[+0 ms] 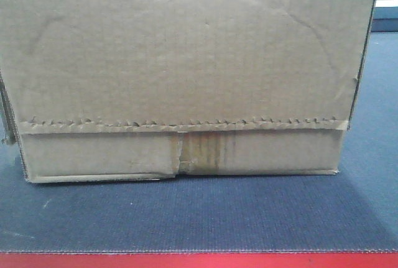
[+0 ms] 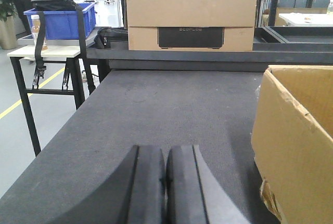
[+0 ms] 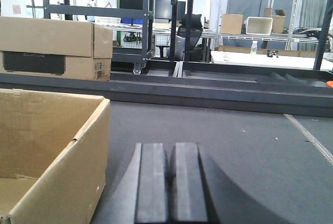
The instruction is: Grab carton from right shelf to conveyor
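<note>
Carton (image 1: 186,75), a large plain brown corrugated box, already rests on the dark woven conveyor (image 1: 199,218) in the front view, so clearing both arms seems wise; left gripper (image 2: 165,187) is closed, empty, box at 3 o'clock; right gripper (image 3: 170,187) likewise, box at 9 o'clock.

The carton (image 1: 186,50) is plain tan-brown corrugated cardboard, with a darker brownish stain streaking its centre seam. The conveyor (image 1: 199,212) is dark grey-blue with a fine woven texture and a red front edge. Both tools are matte black.
</note>
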`<state>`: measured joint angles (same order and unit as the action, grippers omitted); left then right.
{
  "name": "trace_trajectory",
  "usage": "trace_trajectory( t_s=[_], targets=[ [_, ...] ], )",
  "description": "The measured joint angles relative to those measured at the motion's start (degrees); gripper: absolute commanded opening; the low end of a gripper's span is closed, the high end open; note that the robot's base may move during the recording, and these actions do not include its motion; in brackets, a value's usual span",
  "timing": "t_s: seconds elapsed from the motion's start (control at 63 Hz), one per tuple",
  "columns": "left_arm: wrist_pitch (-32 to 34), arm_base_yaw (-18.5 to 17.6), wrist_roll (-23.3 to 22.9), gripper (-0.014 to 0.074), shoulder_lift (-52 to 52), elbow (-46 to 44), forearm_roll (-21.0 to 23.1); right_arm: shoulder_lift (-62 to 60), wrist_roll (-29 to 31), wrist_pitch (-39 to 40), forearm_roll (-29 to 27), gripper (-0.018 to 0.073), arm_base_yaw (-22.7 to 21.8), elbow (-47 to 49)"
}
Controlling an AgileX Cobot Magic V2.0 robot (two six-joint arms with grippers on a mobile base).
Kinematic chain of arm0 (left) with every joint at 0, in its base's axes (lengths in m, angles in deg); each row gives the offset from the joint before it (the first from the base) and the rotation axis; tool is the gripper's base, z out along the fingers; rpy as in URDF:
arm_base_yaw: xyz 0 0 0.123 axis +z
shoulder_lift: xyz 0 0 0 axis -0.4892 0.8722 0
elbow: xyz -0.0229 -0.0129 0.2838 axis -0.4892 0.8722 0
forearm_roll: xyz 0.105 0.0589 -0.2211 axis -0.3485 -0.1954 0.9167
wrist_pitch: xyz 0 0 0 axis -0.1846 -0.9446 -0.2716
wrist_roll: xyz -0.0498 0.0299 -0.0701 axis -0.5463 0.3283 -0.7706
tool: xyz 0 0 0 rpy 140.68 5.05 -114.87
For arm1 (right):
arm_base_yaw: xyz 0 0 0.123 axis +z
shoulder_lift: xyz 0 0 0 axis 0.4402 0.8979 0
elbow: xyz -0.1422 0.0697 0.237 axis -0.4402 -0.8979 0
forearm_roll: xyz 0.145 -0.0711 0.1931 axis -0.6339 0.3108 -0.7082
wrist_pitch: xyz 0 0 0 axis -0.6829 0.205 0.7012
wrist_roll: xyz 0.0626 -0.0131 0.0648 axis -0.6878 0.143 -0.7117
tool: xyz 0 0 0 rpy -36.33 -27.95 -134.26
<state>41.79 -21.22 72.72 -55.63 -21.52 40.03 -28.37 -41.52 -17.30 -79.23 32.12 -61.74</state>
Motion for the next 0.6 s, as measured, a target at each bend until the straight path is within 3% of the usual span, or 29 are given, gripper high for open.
trace_trajectory(
  t_s=[0.27, 0.445, 0.604],
  targets=[
    [12.7, -0.7, 0.0, 0.0015, -11.1, 13.6, 1.2, 0.0, 0.1, 0.0, 0.0, -0.0069, 0.0, 0.0],
    [13.3, -0.7, 0.0, 0.0015, -18.8, 24.9, 2.2, 0.0, 0.1, 0.0, 0.0, -0.0069, 0.0, 0.0],
    [8.8, -1.6, 0.0, 0.0015, -20.8, 27.0, 2.4, -0.1, 0.1, 0.3, 0.0, -0.0069, 0.0, 0.0]
  ],
)
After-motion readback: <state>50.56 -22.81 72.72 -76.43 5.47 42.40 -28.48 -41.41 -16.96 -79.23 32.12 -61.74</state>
